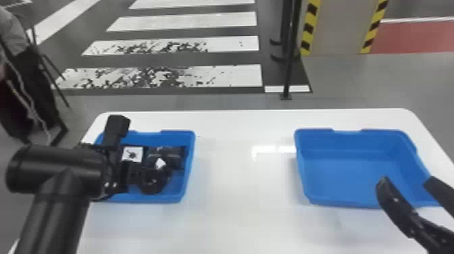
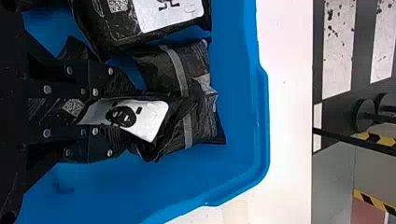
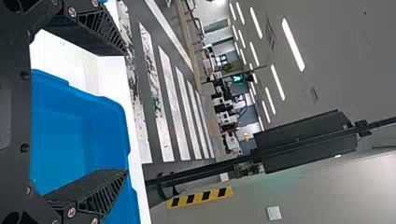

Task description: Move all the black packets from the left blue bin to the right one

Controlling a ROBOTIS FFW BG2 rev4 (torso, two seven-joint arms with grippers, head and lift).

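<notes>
In the head view my left gripper (image 1: 136,174) is low inside the left blue bin (image 1: 193,148), closed around a black packet (image 1: 152,184). In the left wrist view the left gripper (image 2: 112,109) pinches this packet (image 2: 175,114), its white label facing the camera. Against it lies a grey-banded black packet (image 2: 159,70); beside that is a larger black packet (image 2: 116,32) with a white label. My right gripper (image 1: 405,182) stands open above the near right part of the right blue bin (image 1: 354,175), which holds no packets. In the right wrist view the right gripper (image 3: 126,112) has nothing between its fingers.
Both bins stand on a white table (image 1: 233,189), with a wide stretch of tabletop between them. Beyond the table's far edge rises a black pole (image 1: 288,60), and a chair-like object is at the far left.
</notes>
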